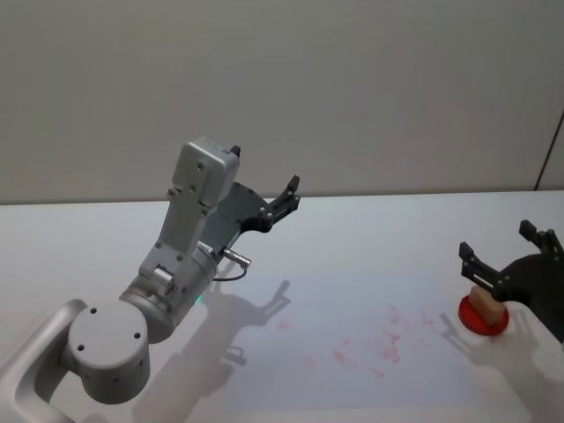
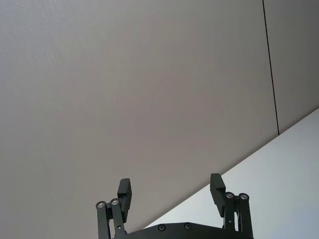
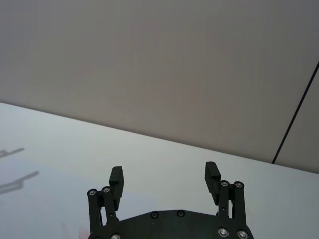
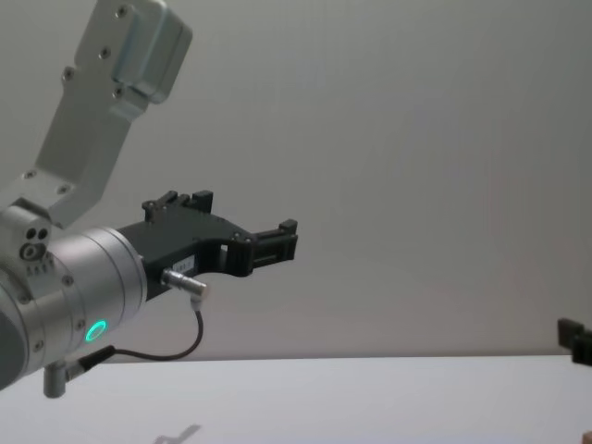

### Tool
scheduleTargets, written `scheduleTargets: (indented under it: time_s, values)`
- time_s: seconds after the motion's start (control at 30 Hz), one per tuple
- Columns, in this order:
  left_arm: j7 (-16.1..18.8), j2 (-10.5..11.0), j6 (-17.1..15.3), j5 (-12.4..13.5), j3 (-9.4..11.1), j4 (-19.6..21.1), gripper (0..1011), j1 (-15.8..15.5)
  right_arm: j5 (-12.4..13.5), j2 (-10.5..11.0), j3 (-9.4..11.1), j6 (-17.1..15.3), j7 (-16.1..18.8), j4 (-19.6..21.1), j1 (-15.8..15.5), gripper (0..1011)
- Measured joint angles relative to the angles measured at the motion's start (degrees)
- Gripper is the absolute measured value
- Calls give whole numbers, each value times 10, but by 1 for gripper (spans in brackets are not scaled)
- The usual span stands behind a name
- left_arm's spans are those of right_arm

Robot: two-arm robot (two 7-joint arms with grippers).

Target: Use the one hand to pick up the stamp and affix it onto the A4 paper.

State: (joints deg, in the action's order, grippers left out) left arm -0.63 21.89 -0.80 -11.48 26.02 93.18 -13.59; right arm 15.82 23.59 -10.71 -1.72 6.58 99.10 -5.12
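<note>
Stamp (image 1: 486,304) on red pad (image 1: 473,322) by R end effector (image 1: 495,240), spread; L end effector (image 2: 170,182) likewise.

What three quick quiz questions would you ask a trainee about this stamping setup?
1. True or false: the stamp sits on the red pad.
2. Which is nearer the stamp: A, left end effector; B, right end effector?
3. Fill in: the paper already bears red ____.
Key: 1 true; 2 B; 3 marks.
</note>
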Motion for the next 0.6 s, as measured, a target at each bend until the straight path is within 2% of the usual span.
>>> scheduleTargets:
  time_s: [0.6]
  values:
    - [0, 0, 0, 0, 0, 0, 1001, 0, -1, -2, 1, -3, -6, -37, -10, 1001]
